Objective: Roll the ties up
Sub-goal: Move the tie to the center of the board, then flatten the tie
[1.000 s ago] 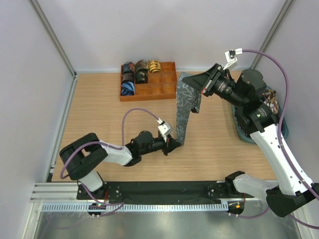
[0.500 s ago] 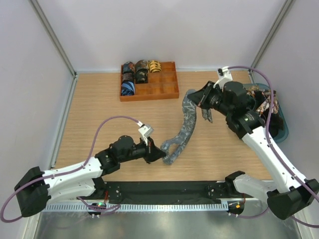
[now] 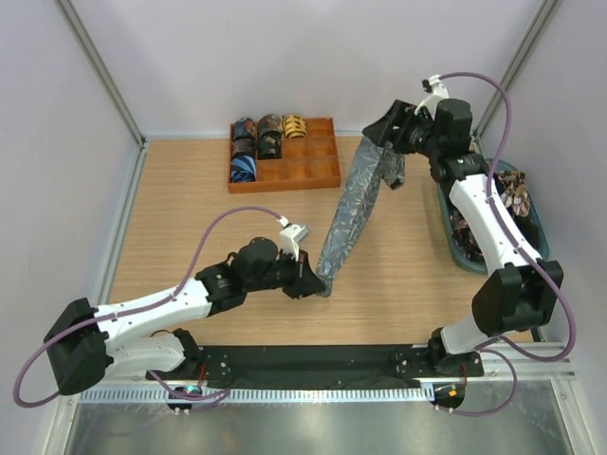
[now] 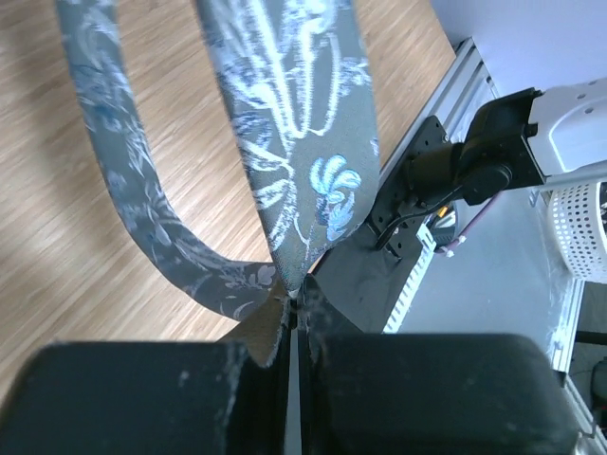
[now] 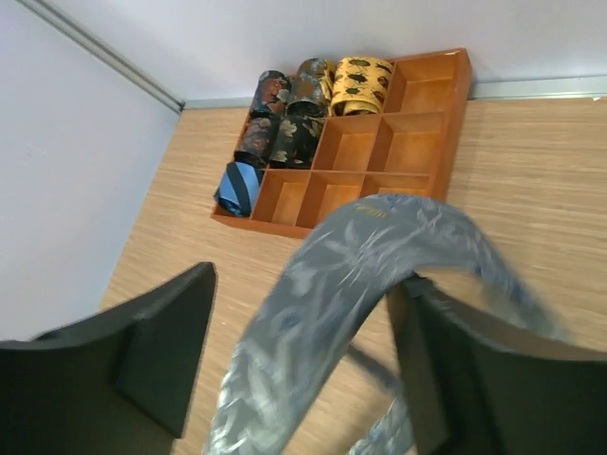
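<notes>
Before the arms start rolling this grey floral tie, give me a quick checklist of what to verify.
1. Left gripper clamped on the tie end: ok.
2. Right gripper gripping it: not ok, jaws apart, fabric arching between them.
3. Tie lying flat on the table: not ok, it hangs lifted between the grippers.
4. Free compartments in the tray: ok, several empty.
5. Tie free of twists: cannot tell.

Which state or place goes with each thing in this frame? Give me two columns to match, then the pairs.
1. left tool
2. right tool
3. yellow roll
4. blue striped roll

A. near-left compartment of the tray
B. shut on the grey-blue tie
C. open
D. far row of the tray

Pairs: 1-B, 2-C, 3-D, 4-A
</notes>
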You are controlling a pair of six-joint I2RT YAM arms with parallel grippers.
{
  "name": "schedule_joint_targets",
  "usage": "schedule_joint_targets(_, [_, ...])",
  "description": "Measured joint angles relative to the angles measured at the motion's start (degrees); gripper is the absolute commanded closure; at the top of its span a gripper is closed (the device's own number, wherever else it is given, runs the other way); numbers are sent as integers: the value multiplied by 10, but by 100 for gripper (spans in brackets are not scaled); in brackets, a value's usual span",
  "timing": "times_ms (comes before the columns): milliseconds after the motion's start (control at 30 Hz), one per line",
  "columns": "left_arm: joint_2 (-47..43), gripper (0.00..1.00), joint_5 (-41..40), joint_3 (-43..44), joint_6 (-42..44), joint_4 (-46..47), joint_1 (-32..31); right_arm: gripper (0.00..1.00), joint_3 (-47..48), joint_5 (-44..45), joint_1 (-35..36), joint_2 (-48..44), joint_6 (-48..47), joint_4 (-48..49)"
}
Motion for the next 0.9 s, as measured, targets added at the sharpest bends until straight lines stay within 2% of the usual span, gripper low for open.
schedule_joint_targets(67, [14, 98, 1, 2, -10, 6, 0, 7, 0, 12, 2, 14, -9, 12])
schedule_joint_targets(133, [19, 86, 1, -7, -16, 8, 0, 4, -19, 32, 5, 24, -12, 20])
schedule_joint_targets(200, [17, 83, 0, -23, -24, 5, 2, 4, -56, 56, 6, 28, -13, 30])
schedule_joint_targets(233, [16, 73, 0, -32, -26, 2, 4, 4, -80, 68, 6, 29, -12, 29])
schedule_joint_targets(300, [12, 76, 1, -43, -28, -8, 10, 4, -134, 82, 6, 30, -10, 39])
schedule_joint_targets(400, [-6, 68, 2, -53, -28, -29, 24, 6, -205, 93, 4, 29, -6, 40])
schedule_joint_targets(533, [-54, 48, 0, -61, -27, -53, 43, 8, -264, 102, 7, 19, -2, 37])
schedule_joint_targets(733, [-86, 27, -10, -61, -21, -91, 64, 9, -275, 143, 23, 6, -2, 27])
schedule_joint_targets(900, [-43, 18, -10, -60, -3, -115, 63, 12, -254, 159, 26, 51, 13, 25])
